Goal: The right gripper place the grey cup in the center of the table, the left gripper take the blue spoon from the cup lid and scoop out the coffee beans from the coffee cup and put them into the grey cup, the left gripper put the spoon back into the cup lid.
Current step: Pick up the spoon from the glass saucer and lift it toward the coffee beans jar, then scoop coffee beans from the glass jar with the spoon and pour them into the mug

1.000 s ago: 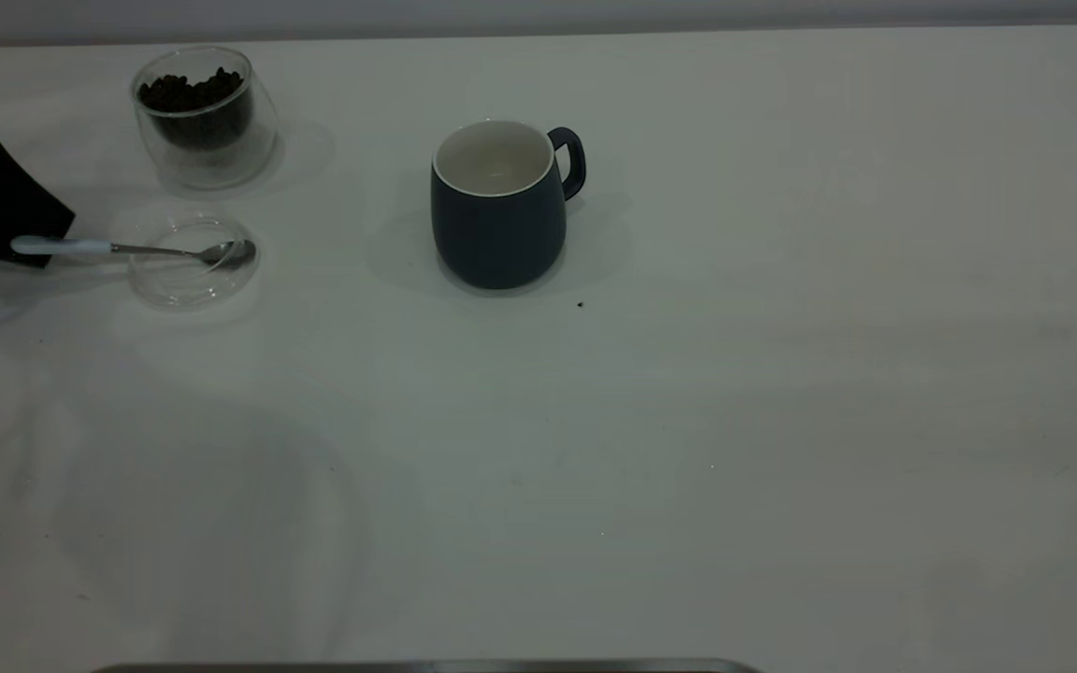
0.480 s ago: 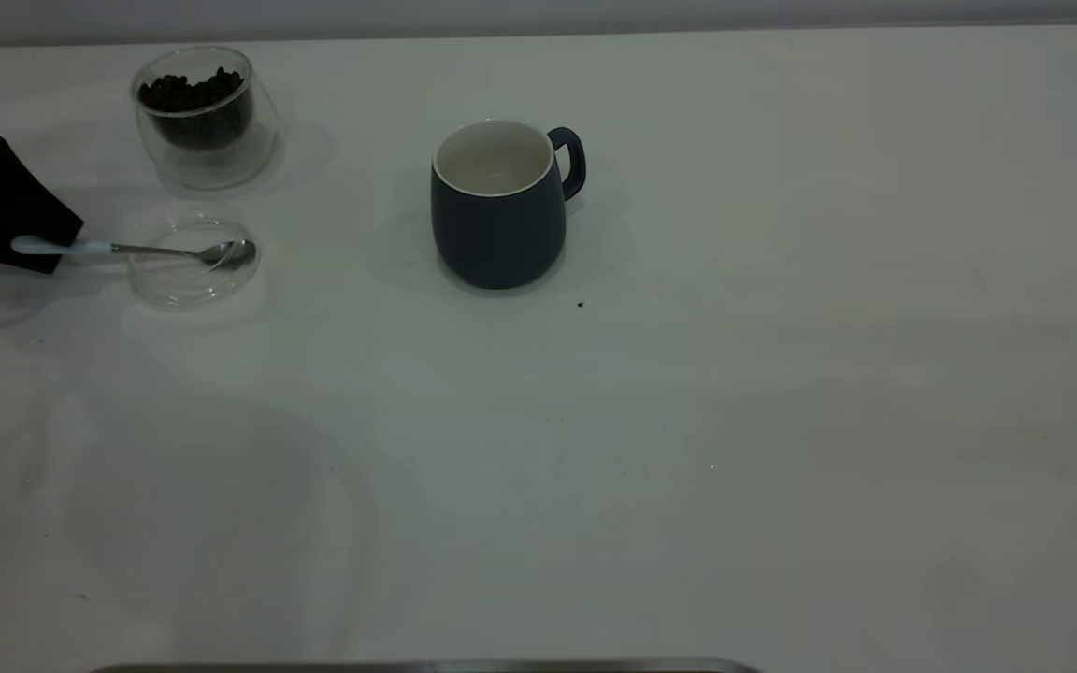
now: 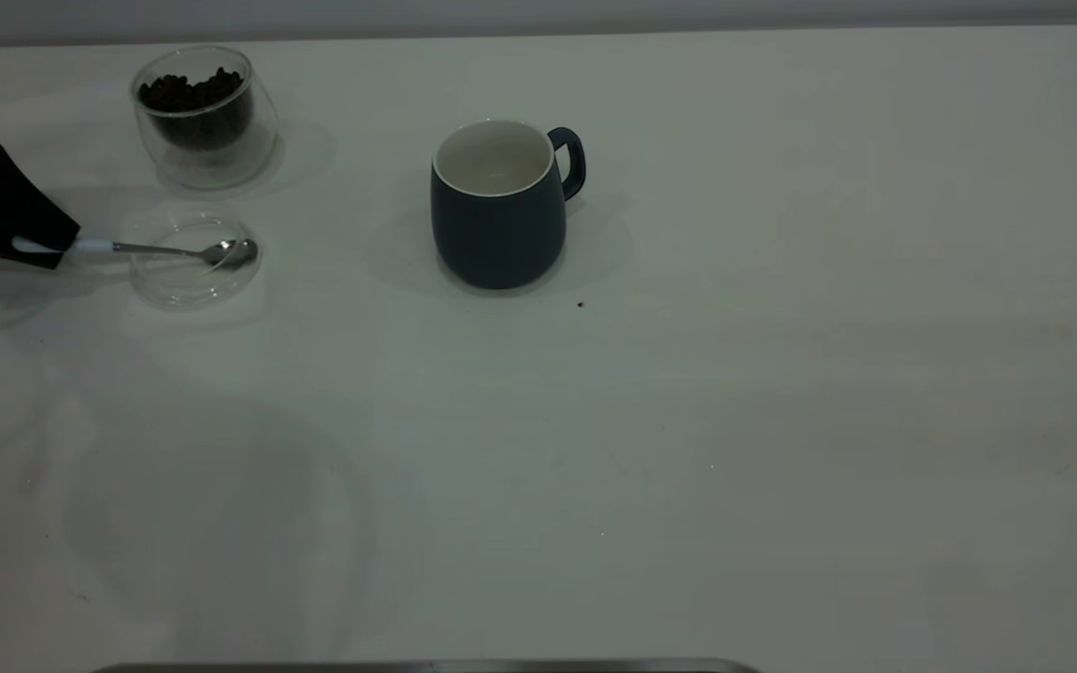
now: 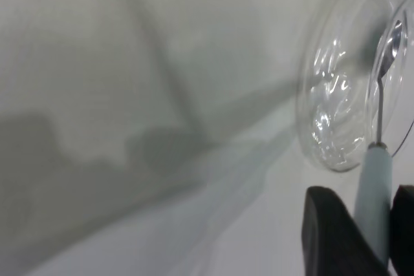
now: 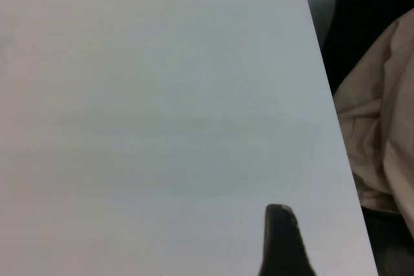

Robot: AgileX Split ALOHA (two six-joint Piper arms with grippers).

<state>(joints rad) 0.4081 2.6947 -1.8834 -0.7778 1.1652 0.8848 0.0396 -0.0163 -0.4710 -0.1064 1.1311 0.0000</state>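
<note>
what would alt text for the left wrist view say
The left gripper has its two black fingers on either side of the pale handle of the blue spoon, whose metal bowl rests in the clear cup lid on the white table.

Open desk ahead, clutter only at my left edge

My left fingers (image 4: 323,237) sit either side of the blue spoon (image 3: 132,249) handle at the desk's (image 3: 782,421) left edge; the cup lid (image 3: 188,280) lies just past them under the spoon's bowl, and the coffee cup (image 3: 205,117) with its coffee beans (image 3: 191,92) stands close behind the lid. The grey cup (image 3: 499,210) stands alone mid-desk, well apart, with bare surface between. Everything right of it and toward the near edge is free.
</note>
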